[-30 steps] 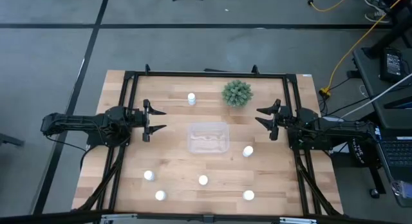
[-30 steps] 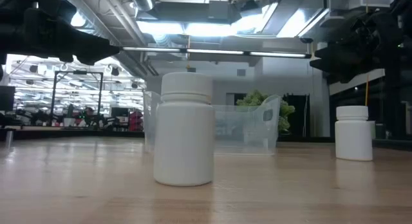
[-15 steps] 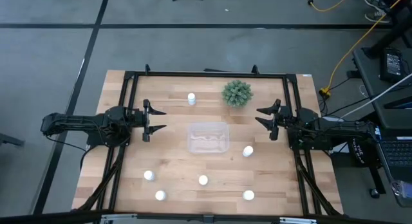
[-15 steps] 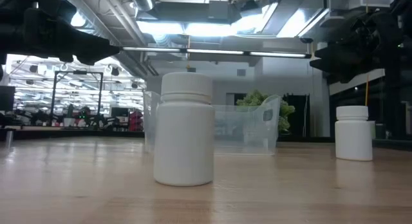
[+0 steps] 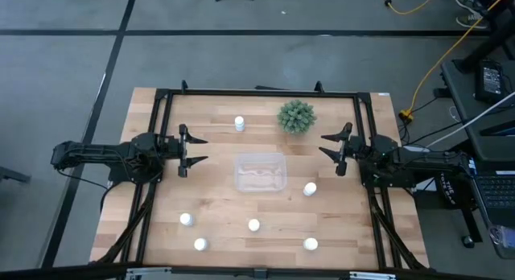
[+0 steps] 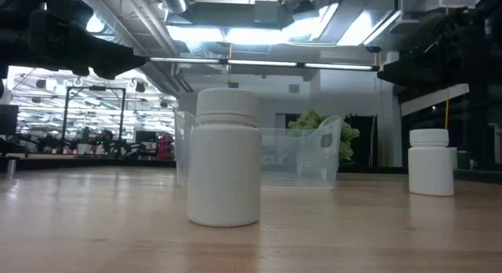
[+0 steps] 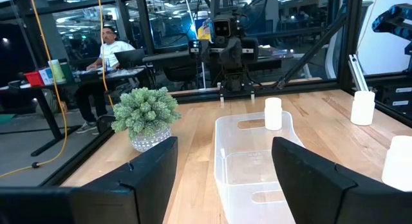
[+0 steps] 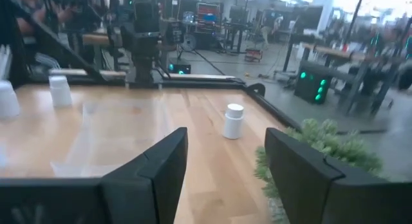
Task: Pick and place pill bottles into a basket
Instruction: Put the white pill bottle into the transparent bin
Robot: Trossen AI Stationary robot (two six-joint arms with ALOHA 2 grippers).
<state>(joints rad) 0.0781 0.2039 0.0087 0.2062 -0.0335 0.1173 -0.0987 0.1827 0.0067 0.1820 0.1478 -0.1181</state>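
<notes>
Six white pill bottles stand upright on the wooden table: one at the far side, one right of the basket, and several near the front. The clear basket sits at the table's middle and holds no bottle; it also shows in the left wrist view. My left gripper is open and empty, left of the basket. My right gripper is open and empty, right of the basket, above the table.
A green spiky plant in a small pot stands at the far side, just beyond the basket. A black frame runs around the table's edges. Bare wood lies between the basket and the front bottles. A person sits beyond the table.
My right gripper has turned a little, as the low view shows, and stays open. The bottles and the basket have kept their places.
</notes>
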